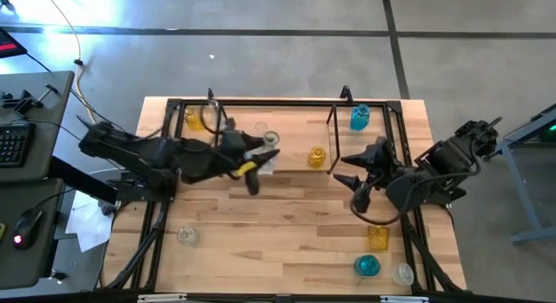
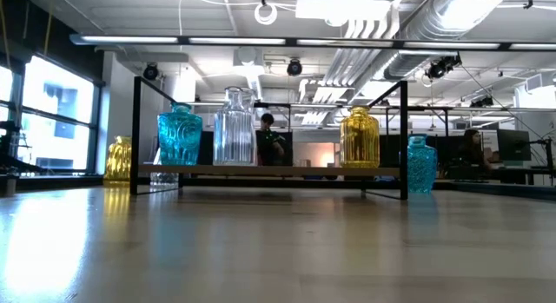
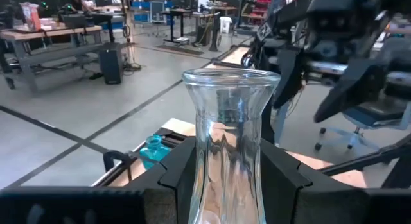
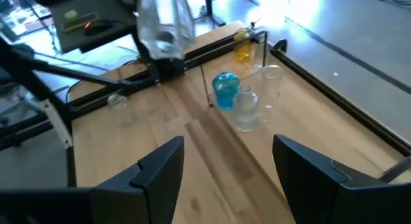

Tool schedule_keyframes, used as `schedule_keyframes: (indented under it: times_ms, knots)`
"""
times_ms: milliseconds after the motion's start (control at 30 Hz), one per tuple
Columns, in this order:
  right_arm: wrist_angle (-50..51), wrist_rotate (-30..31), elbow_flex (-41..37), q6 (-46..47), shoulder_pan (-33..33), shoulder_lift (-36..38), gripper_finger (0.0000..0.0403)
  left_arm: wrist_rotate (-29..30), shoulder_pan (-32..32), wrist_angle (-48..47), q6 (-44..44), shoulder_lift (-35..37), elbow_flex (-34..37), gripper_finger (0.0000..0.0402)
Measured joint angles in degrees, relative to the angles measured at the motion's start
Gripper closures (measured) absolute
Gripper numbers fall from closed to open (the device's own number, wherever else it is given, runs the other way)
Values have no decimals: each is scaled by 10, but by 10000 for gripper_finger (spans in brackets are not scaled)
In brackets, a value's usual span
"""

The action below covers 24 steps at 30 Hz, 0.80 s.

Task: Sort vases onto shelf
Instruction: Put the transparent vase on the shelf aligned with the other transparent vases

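My left gripper [image 1: 254, 161] is shut on a clear glass vase [image 3: 230, 134] with a flared mouth, held in the air over the middle of the table, just in front of the shelf [image 2: 269, 171]. On the shelf stand a blue vase [image 2: 180, 135], a clear bottle [image 2: 234, 128] and a yellow vase [image 2: 359, 138]. A yellow vase [image 1: 193, 119] stands off its left end and a blue one [image 1: 360, 118] off its right end. My right gripper [image 1: 354, 180] hangs open over the table's right part with nothing between its fingers. My left gripper pinches the clear vase at its narrow waist [image 3: 207, 165], below the flared mouth, one finger [image 3: 176, 176] on each side. The fingers reach in about level, from the table's left. The vase stands upright in the hold, lifted clear of the table.
Near the front right corner stand a yellow vase [image 1: 378, 238], a blue one [image 1: 367, 266] and a clear one [image 1: 402, 273]. A small clear vase [image 1: 185, 236] sits at the front left. A black frame [image 1: 261, 102] edges the table. The shelf's right part, with its yellow vase, lies between the arms.
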<state>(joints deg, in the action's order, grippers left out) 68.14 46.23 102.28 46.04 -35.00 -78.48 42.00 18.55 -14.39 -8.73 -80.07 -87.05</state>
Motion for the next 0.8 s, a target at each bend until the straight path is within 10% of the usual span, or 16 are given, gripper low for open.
schedule_keyframes:
  times_ms: [500,800]
  knots:
    - [-17,-8,0,-51,21,-8,181,-75,-35,181,8,-80,0,284]
    - [-51,-15,0,-65,56,-8,181,-106,-52,115,30,-75,0,284]
